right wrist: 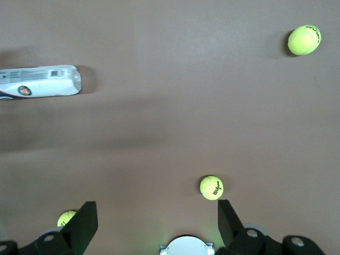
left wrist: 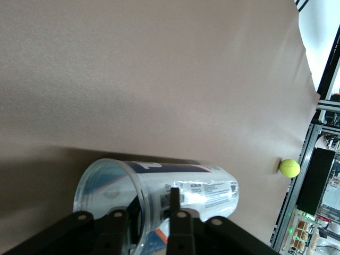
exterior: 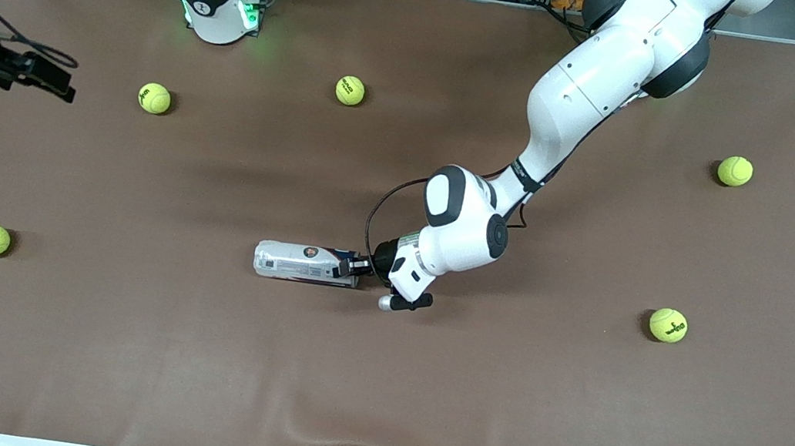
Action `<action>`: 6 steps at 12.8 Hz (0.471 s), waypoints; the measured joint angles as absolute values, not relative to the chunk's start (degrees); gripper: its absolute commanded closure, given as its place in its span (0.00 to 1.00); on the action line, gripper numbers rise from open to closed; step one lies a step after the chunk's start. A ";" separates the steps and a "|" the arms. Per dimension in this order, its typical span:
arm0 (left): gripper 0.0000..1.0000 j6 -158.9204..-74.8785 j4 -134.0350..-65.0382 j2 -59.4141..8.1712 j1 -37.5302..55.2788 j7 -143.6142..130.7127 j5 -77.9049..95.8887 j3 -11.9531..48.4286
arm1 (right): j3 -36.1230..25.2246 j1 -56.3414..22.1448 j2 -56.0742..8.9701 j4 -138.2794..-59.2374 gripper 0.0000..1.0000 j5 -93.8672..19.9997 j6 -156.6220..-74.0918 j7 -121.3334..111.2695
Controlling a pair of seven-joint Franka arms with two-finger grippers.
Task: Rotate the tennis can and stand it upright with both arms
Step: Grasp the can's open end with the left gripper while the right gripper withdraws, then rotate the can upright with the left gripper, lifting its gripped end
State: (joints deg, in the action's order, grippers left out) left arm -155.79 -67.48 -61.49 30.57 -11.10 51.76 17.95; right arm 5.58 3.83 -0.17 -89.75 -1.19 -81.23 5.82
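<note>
Now my left claw [exterior: 354, 267] clamps the clear plastic tennis can [exterior: 300, 262]'s open rim, lying on matte brown worktop [exterior: 376, 375]; right claw [right wrist: 154, 226] waits, spread wide.

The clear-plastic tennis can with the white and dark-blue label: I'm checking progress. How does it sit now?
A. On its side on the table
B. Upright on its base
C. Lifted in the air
A: the tennis can lies flat on the brown table, left gripper at its open end.

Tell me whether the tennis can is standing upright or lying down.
Lying down: the tennis can rests lengthwise on the table, the left pincer at its open end.
</note>
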 measured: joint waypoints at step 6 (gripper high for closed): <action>1.00 -155.78 -66.15 -59.41 29.92 -11.13 51.90 18.44 | 5.27 3.56 1.11 -89.79 0.00 -1.15 -81.35 5.02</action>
State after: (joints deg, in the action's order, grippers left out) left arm -155.78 -66.15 -59.41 29.92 -11.13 51.90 18.44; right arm 5.27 3.56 1.11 -89.79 -1.15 -81.35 5.02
